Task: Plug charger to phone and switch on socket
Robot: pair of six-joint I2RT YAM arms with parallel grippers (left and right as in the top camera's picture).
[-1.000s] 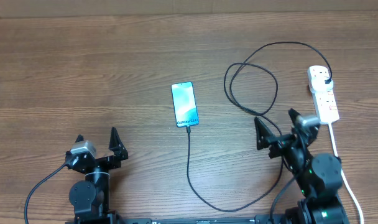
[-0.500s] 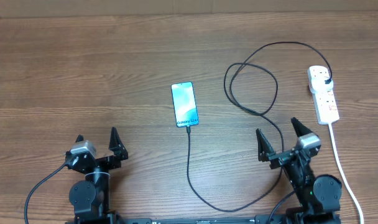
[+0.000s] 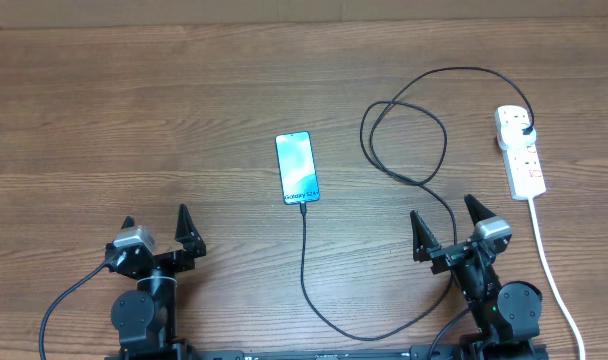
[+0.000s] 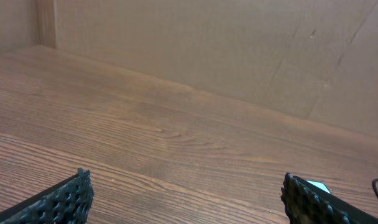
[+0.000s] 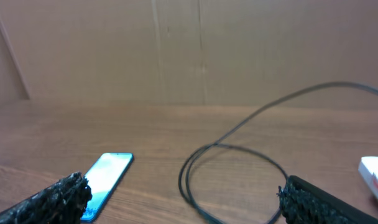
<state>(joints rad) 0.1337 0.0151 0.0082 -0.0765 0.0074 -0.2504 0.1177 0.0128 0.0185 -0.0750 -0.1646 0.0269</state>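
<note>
The phone (image 3: 296, 168) lies mid-table with its light blue screen lit. It also shows in the right wrist view (image 5: 109, 174). The charger cable (image 3: 306, 270) runs from the phone's near end, loops to the right (image 5: 239, 168) and ends in a black plug (image 3: 525, 128) seated in the socket. The socket (image 3: 520, 152) is a white power strip at the far right; its edge shows in the right wrist view (image 5: 375, 174). My left gripper (image 3: 156, 228) is open and empty at the front left. My right gripper (image 3: 446, 226) is open and empty at the front right, near the cable.
The thick white strip cord (image 3: 550, 270) runs from the socket down past my right arm to the front edge. A brown cardboard wall (image 4: 207, 43) stands behind the wooden table (image 3: 134, 120).
My right arm has pulled back from near the socket toward the front edge, its gripper open throughout. The left arm, phone and cable have not moved.
</note>
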